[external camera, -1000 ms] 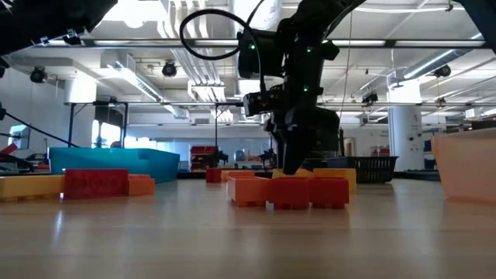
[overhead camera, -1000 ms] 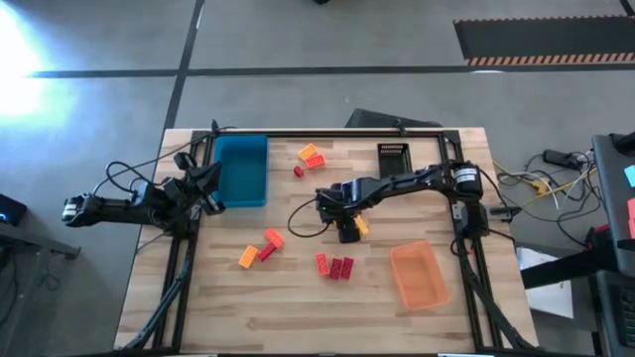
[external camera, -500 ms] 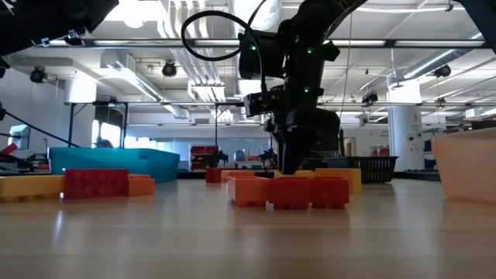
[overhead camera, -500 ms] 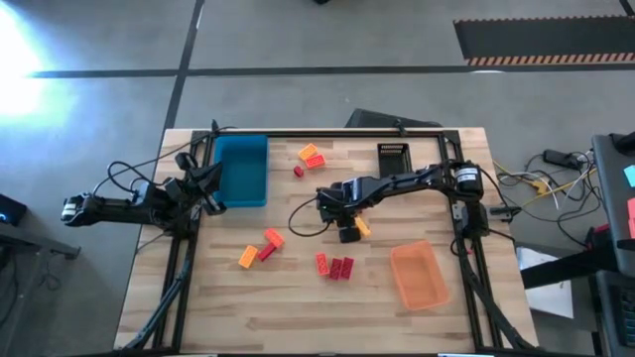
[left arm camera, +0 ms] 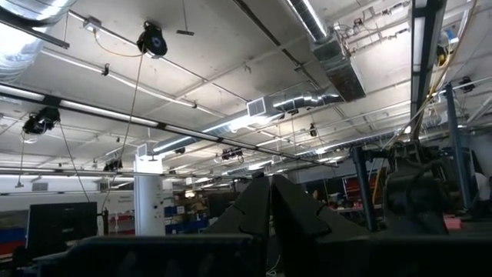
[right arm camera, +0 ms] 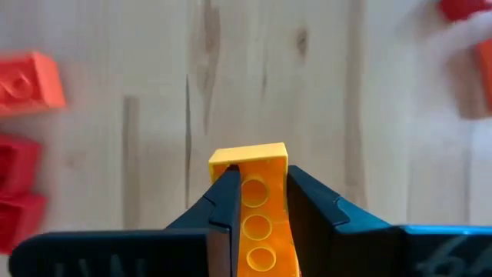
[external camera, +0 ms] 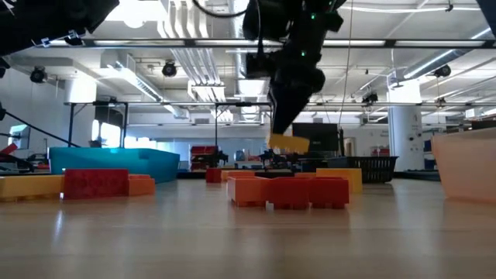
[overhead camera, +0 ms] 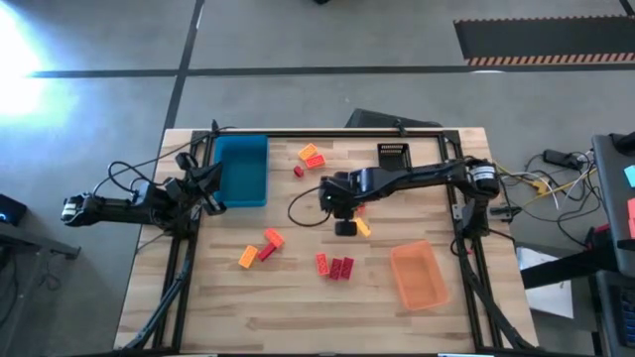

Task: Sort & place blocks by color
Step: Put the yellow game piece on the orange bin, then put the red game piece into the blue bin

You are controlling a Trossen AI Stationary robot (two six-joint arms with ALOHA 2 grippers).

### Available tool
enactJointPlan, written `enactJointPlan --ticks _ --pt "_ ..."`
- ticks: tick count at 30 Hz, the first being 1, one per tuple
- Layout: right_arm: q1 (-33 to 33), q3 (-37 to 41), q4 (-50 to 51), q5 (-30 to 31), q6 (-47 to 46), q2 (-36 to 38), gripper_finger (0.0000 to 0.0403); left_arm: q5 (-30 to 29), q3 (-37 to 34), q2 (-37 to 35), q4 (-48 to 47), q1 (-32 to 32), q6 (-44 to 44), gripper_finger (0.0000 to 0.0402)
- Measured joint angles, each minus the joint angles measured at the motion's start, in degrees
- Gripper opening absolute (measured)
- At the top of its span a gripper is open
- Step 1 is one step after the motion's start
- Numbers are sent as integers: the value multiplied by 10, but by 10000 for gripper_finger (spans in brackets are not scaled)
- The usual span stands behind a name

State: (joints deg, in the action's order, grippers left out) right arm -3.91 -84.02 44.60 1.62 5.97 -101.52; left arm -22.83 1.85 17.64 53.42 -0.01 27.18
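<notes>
High view gives you the wooden surface with a black frame round it, both arms and three trays. Your blue tray lies at the far left of the surface, just beside the left arm; the translucent orange tray lies at the near right; a small black tray sits at the far edge, right of centre.

Your left gripper rests off the left side against the frame, next to the blue tray, with its fingers pressed together and nothing between them; its wrist view looks up at the ceiling only.

Your right gripper reaches over the middle of the surface. Its fingers are closed on an orange-yellow block, gripping its two long sides so the studded face shows between them. From the low view you see that block hanging clear above the surface, above the bricks lying there.

The other blocks lie loose on the surface. You have a red cluster near the front centre, left of the orange tray, a mixed group of yellow, red and orange bricks to the left of it, an orange pair at the far edge between the blue and black trays, and one small red brick just in front of that pair
</notes>
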Motion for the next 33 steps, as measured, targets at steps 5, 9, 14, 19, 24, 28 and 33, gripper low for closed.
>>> enactJointPlan --ticks 5,9,14,19,24,28,33 --pt "3 -24 84 -29 -92 54 65 0 0 0 0 0 0 0" --pt "18 -37 194 -108 -245 103 65 0 0 1 0 0 -14 0" --pt "84 -20 303 -156 -458 160 65 0 0 1 0 0 -29 0" --pt "185 22 331 -151 -622 199 84 0 0 1 -5 0 -30 0" --pt "236 64 333 -95 -741 208 133 0 -1 4 -5 0 -30 0" --pt "251 97 337 -119 -764 205 183 0 -1 4 -4 0 -30 0" --pt "257 113 333 -143 -742 204 219 0 -1 4 -4 0 -30 0"
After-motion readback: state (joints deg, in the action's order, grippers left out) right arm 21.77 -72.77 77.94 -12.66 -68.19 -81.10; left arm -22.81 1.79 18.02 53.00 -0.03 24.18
